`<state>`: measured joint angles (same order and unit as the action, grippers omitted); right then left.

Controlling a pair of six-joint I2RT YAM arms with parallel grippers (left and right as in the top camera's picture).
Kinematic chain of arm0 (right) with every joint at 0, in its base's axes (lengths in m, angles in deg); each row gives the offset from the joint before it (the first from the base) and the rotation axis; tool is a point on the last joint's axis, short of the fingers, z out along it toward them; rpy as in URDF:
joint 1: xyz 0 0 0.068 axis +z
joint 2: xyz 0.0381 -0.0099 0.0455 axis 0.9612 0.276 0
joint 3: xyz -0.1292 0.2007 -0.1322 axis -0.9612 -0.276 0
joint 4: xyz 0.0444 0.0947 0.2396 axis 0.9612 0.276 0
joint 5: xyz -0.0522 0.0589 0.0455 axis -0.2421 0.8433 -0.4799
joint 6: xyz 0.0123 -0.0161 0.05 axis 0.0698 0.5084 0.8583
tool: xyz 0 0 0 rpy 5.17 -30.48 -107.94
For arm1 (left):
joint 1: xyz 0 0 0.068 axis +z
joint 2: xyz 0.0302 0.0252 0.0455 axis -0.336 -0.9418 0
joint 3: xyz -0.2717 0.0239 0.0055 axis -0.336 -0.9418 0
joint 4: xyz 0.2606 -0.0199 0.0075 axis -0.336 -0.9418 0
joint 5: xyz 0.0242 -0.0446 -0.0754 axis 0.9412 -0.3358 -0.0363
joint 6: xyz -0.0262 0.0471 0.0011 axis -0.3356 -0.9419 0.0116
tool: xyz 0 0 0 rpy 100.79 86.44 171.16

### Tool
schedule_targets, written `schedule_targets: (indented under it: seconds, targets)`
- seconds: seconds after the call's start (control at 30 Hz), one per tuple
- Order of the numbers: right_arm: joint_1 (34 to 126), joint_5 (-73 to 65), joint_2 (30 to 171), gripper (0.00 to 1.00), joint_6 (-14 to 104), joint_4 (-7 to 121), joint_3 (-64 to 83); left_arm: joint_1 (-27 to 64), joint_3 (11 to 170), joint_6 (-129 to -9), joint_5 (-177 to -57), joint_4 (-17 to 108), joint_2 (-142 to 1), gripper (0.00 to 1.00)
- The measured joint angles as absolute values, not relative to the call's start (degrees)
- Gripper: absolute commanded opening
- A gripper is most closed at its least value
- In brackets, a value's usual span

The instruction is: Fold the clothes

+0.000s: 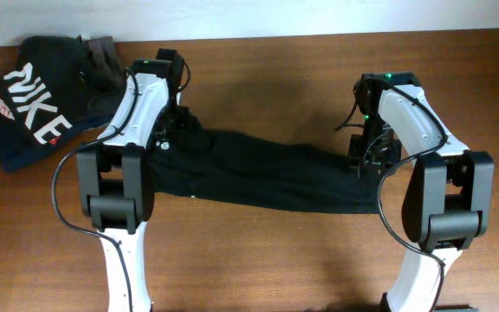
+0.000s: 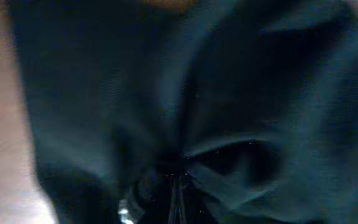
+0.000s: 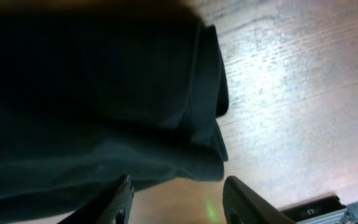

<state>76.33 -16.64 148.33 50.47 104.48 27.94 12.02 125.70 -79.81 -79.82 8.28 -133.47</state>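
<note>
Overhead: black T-shirt (image 1: 267, 178) lying as a long rumpled band on table (image 1: 258, 78), one end beneath each wrist. Left wrist: left gripper (image 2: 176, 186) pinched tight on bunched shirt fabric, creases fanning out from the pinch. Right wrist: right gripper (image 3: 178, 198) parted, holding nothing; shirt's folded edge just ahead of the tips, bare wood beyond to the right.
</note>
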Motion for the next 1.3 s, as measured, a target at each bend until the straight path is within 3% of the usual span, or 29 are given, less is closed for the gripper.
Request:
schedule_targets:
  seconds: [0.13, 0.23, 0.27, 0.33, 0.37, 0.5, 0.8, 1.03, 1.3]
  targets:
    - [76.33, -16.64, 148.33, 0.53, 50.93, 102.99, 27.94, 13.66, 126.51, -78.50, -75.66, 5.49, -133.47, 0.01]
    - [76.33, -16.70, 148.33, 0.61, 51.32, 102.73, 27.94, 14.01, 129.09, -78.28, -74.02, 4.46, -133.23, 0.13]
    - [76.33, -17.23, 148.33, 0.70, 51.59, 102.71, 27.94, 13.99, 129.86, -78.02, -73.78, 4.02, -132.75, 0.29]
    - [76.13, -18.45, 148.33, 0.84, 51.83, 102.53, 27.94, 13.81, 130.62, -77.82, -73.37, 2.86, -130.61, 0.87]
    - [76.05, -18.47, 148.33, 0.86, 51.74, 102.45, 27.94, 13.75, 130.77, -77.89, -73.24, 2.43, -129.58, 0.99]
    - [71.48, -17.34, 148.33, 0.88, 50.63, 101.59, 27.94, 13.66, 131.65, -77.69, -73.65, -0.79, -126.07, 0.99]
    - [54.60, 7.86, 148.33, 0.89, 29.03, 98.62, 25.40, 13.61, 131.89, -77.65, -83.77, -3.61, -125.67, 0.99]
    - [51.98, 20.67, 148.33, 0.93, 18.91, 91.04, 13.93, 13.61, 131.89, -77.65, -86.09, -4.44, -125.67, 0.99]
    - [51.87, 29.44, 146.18, 0.98, 15.09, 84.81, 6.80, 13.61, 131.89, -77.65, -86.24, -4.42, -125.67, 0.99]
